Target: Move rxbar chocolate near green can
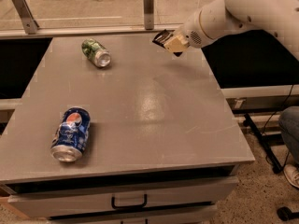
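Note:
The green can [96,52] lies on its side at the far left of the grey table [140,101], its silver end facing front right. My gripper [169,42] hangs above the far right part of the table, shut on the rxbar chocolate [161,37], a dark flat bar that sticks out to the left of the pale fingers. The bar is lifted off the table and well to the right of the green can.
A blue Pepsi can [71,134] lies on its side near the front left. A glass rail with metal posts [148,1] runs behind the table. A drawer handle [129,202] is below the front edge. A person's shoe [293,174] is at the right.

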Motion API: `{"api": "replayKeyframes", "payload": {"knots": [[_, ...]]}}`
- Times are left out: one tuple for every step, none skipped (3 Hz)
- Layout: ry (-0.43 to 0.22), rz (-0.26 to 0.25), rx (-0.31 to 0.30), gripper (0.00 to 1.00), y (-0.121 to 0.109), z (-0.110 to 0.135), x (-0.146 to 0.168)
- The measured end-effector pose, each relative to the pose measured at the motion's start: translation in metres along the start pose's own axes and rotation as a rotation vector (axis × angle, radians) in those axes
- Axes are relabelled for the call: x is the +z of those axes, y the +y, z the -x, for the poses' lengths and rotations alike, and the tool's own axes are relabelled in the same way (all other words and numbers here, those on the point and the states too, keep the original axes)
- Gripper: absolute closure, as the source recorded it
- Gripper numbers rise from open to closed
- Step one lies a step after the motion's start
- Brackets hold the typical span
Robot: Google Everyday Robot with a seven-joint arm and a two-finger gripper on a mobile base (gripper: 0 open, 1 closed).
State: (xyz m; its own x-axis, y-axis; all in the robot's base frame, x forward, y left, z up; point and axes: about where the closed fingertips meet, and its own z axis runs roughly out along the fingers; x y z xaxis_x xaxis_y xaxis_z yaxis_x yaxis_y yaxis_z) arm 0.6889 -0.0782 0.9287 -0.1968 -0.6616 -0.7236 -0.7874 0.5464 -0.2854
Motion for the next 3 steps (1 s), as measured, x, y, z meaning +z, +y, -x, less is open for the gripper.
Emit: {"api": "replayKeyframes", "payload": {"knots": [[-0.013,0.065,0.001,1.00,0.016,-0.005,0.028],[-0.036,0.172,0.005,1.00,0.044,-0.005,0.071],[-0.064,0.258,0.009,1.00,0.067,0.001,0.098]]}}
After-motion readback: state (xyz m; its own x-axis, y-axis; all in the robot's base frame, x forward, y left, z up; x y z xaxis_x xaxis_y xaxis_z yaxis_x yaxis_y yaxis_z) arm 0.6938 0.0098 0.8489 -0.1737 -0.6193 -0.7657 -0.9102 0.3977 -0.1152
